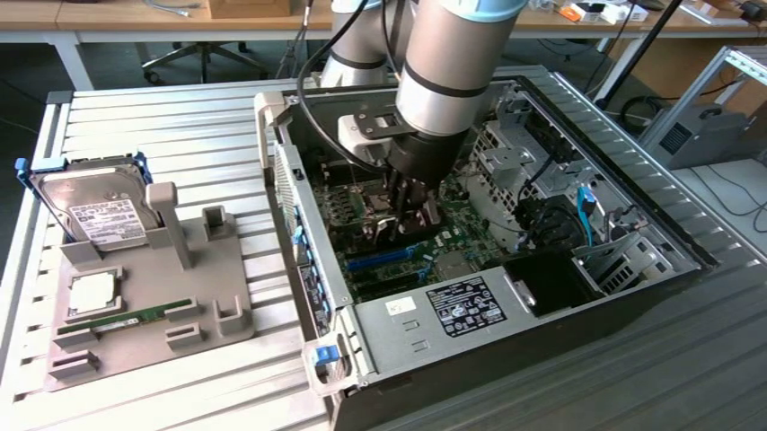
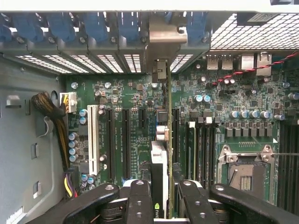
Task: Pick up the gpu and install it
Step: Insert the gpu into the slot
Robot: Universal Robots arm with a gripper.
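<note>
The gpu point(image 2: 161, 161) stands edge-on over the green motherboard point(image 2: 126, 102), between the two black fingers point(image 2: 140, 200). Its silvery end bracket point(image 2: 163, 42) reaches the rear slot openings of the case. My gripper point(image 2: 163, 198) is shut on the card's near end. In the exterior view the gripper point(image 1: 401, 211) is down inside the open computer case point(image 1: 599, 269), with the dark gpu point(image 1: 386, 232) held just above the blue and black expansion slots. Whether the card's lower edge is in a slot cannot be told.
A white slot point(image 2: 92, 137) and black slots point(image 2: 125, 140) lie beside the card, the CPU socket point(image 2: 245, 170) on its other side. On the exterior view's left, a grey holder point(image 1: 156, 305) carries a hard drive point(image 1: 96, 211) and a green RAM stick point(image 1: 144, 317).
</note>
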